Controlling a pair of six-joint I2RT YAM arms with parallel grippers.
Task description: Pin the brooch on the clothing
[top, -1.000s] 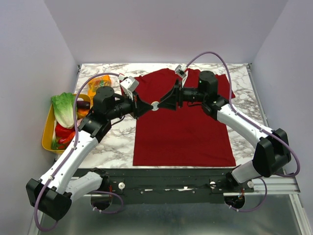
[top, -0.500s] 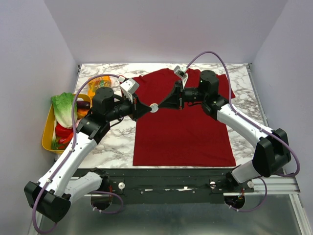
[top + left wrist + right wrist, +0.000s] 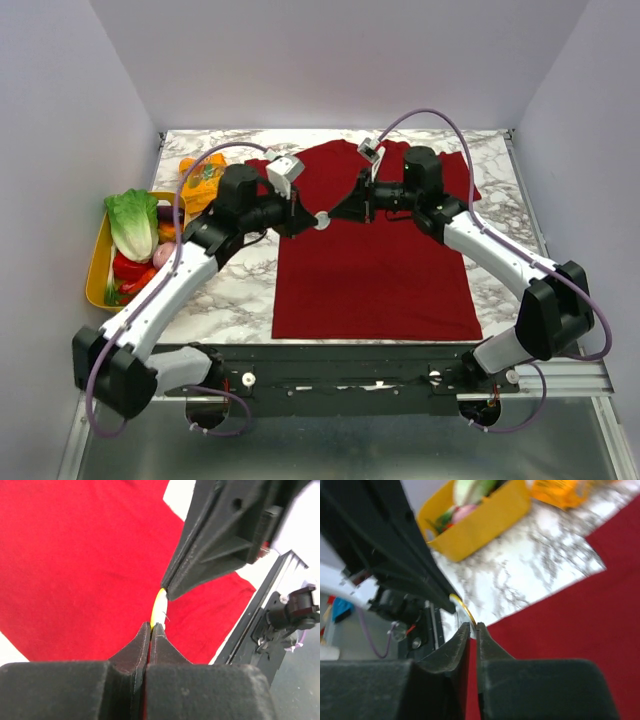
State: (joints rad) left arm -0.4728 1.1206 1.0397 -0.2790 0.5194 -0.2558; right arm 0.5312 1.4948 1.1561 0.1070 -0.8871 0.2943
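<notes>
The dark red T-shirt (image 3: 375,250) lies flat on the marble table. The brooch (image 3: 322,221), a tiny round badge, is held in the air above the shirt's upper left part, pinched between both grippers. My left gripper (image 3: 311,222) is shut on its left edge and my right gripper (image 3: 333,217) is shut on its right edge. In the left wrist view the brooch (image 3: 158,608) shows edge-on, yellow, between my fingertips (image 3: 150,626) and the right gripper's tips. In the right wrist view its gold rim (image 3: 463,608) sits at my fingertips (image 3: 473,625), over the shirt (image 3: 570,615).
A yellow tray (image 3: 98,262) with lettuce (image 3: 132,222) and other toy food stands at the table's left edge, also in the right wrist view (image 3: 480,520). An orange snack packet (image 3: 203,178) lies at the back left. The table's near edge rail (image 3: 380,350) runs below the shirt.
Both grippers and the brooch have sunk slightly. The left arm has swung inward, its elbow and wrist camera moving right. The left grip stays shut; the right one has closed.
</notes>
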